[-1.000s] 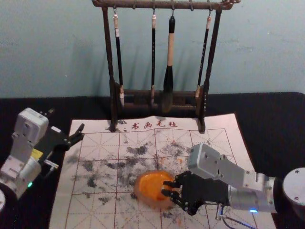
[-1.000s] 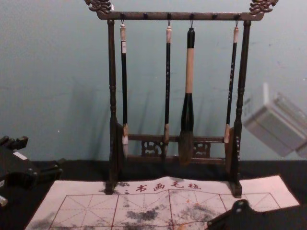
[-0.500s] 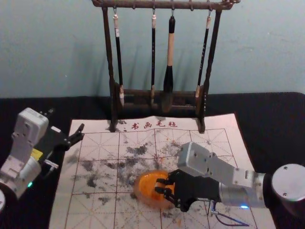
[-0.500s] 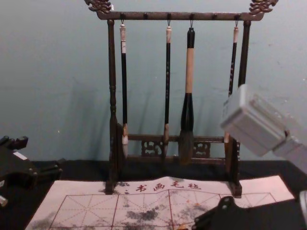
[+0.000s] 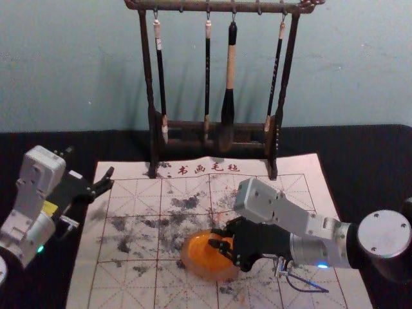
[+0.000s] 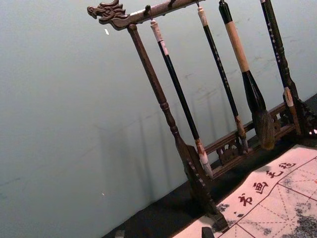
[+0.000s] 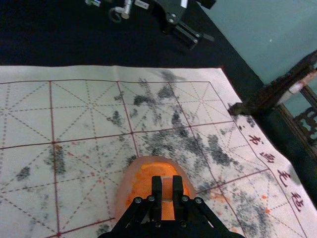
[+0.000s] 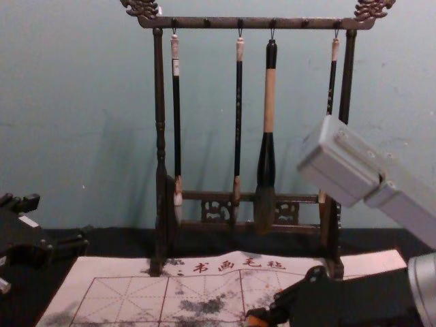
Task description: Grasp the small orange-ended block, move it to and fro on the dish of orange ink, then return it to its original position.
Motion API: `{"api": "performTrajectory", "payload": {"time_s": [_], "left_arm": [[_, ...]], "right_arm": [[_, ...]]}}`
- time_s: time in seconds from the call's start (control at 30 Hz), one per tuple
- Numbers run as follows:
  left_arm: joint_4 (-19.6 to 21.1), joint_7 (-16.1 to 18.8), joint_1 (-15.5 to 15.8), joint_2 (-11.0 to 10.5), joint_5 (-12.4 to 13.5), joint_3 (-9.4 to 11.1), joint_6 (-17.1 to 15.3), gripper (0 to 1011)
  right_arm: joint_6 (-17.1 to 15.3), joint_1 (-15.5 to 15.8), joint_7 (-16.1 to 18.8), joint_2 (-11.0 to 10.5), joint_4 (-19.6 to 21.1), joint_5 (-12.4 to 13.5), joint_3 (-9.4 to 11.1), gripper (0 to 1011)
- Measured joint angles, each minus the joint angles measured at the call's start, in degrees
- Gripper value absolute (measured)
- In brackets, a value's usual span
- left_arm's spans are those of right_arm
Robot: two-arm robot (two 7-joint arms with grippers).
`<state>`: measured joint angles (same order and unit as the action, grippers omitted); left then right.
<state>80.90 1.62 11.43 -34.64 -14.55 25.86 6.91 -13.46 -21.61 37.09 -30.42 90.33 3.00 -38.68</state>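
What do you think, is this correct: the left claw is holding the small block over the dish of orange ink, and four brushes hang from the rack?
The side is wrong: the right claw holds the small block over the dish of orange ink, as the right wrist view shows. Four brushes do hang from the rack.

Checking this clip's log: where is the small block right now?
In the right wrist view, the block is clamped in the right end effector, over the dish of orange ink.
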Motion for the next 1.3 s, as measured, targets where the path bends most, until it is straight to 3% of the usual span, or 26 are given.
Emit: {"api": "performTrajectory", "payload": {"time_s": [0.37, 0.97, 1.3], "left_arm": [[0.00, 0.00, 0.00, 0.00, 0.00, 0.00, 0.00, 1001], [0.00, 0.00, 0.00, 0.00, 0.00, 0.00, 0.00, 1001], [0.00, 0.01, 0.00, 0.00, 0.00, 0.00, 0.00, 1001]], "right_arm": [[-0.83, -0.30, -0.51, -0.20, -0.66, -0.31, 0.85, 91], [-1.70, 2.41, 0.41, -3.38, 3.45, 1.31, 2.31, 91], [-1.92, 2.69, 0.51, -3.66, 4.49, 2.18, 2.43, 91]]}}
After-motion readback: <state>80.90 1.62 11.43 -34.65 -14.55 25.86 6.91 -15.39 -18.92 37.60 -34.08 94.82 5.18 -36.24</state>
